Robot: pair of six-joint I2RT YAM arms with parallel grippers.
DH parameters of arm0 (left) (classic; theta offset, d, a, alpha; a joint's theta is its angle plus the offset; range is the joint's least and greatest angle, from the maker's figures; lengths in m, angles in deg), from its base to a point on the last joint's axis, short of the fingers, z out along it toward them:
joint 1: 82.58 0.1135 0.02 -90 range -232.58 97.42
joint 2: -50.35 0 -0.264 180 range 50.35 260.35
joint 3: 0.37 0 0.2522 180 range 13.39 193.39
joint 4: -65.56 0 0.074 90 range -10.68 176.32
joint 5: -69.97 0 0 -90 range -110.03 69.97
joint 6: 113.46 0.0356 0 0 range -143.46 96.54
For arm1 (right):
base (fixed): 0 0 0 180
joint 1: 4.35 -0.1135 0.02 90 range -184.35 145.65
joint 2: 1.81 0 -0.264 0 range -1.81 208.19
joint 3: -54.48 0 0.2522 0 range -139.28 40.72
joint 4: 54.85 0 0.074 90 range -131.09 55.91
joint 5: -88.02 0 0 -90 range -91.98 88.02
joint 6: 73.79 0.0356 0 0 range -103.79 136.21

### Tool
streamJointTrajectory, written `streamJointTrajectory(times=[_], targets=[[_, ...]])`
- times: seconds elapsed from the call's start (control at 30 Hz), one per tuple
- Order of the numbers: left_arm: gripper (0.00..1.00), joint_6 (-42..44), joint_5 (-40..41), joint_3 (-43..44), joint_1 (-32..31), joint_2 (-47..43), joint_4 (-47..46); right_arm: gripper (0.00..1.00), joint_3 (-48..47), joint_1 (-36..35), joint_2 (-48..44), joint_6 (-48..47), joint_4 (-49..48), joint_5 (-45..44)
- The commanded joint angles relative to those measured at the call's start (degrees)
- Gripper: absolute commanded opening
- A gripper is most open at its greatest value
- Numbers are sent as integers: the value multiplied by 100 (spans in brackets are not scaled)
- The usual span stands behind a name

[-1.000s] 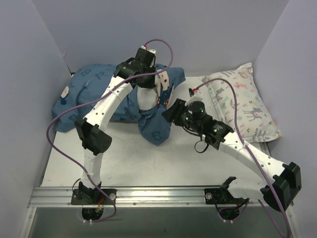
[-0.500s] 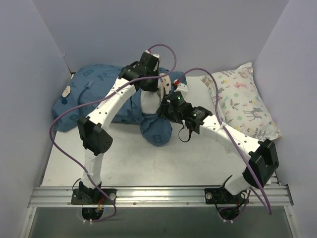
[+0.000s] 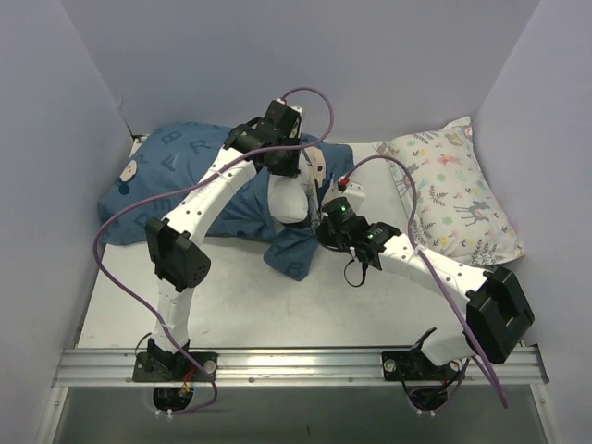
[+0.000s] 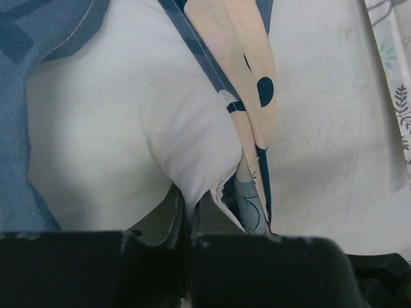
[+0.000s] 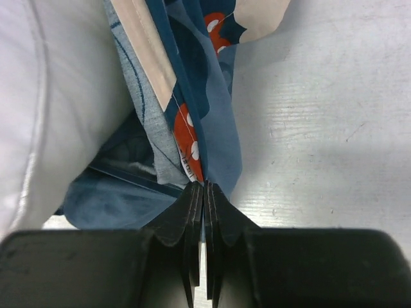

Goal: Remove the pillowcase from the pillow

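The dark-blue pillowcase [image 3: 185, 185] lies across the back left of the table, its cream face patch [image 3: 130, 170] at the far left. The plain white pillow [image 3: 289, 199] bulges out of its open right end. My left gripper [image 3: 290, 169] is shut on a pinch of the white pillow [image 4: 122, 128], seen between its fingers in the left wrist view [image 4: 188, 206]. My right gripper [image 3: 321, 229] is shut on the pillowcase's hem [image 5: 192, 138], at the fingertips in the right wrist view [image 5: 204, 187]. The pillowcase's loose end [image 3: 294, 257] hangs toward the front.
A smaller white pillow with a floral and deer print [image 3: 453, 194] lies at the back right. Pale walls close in the left, back and right. The white tabletop [image 3: 277, 305] runs to the metal rail [image 3: 296, 365] at the front.
My right gripper has come down at the pillowcase's open end and shut on its hem. My left gripper has shifted a little right. More of the white pillow shows.
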Motion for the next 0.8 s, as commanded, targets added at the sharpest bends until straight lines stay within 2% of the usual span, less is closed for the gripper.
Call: streamJointTrajectory(times=[0.0,0.27,0.47,0.77], targets=[[0,-79,45,382,62,-639,-775,0,558,18,-173,160,259,-160],[0,-96,-25,329,132,-876,-748,0,1052,378,248,292,-392,288],[0,-272,-350,636,299,-929,-748,0,859,361,933,283,-787,561],[0,-518,-412,944,448,-1017,-1074,0,1035,141,1180,371,-1447,1080]])
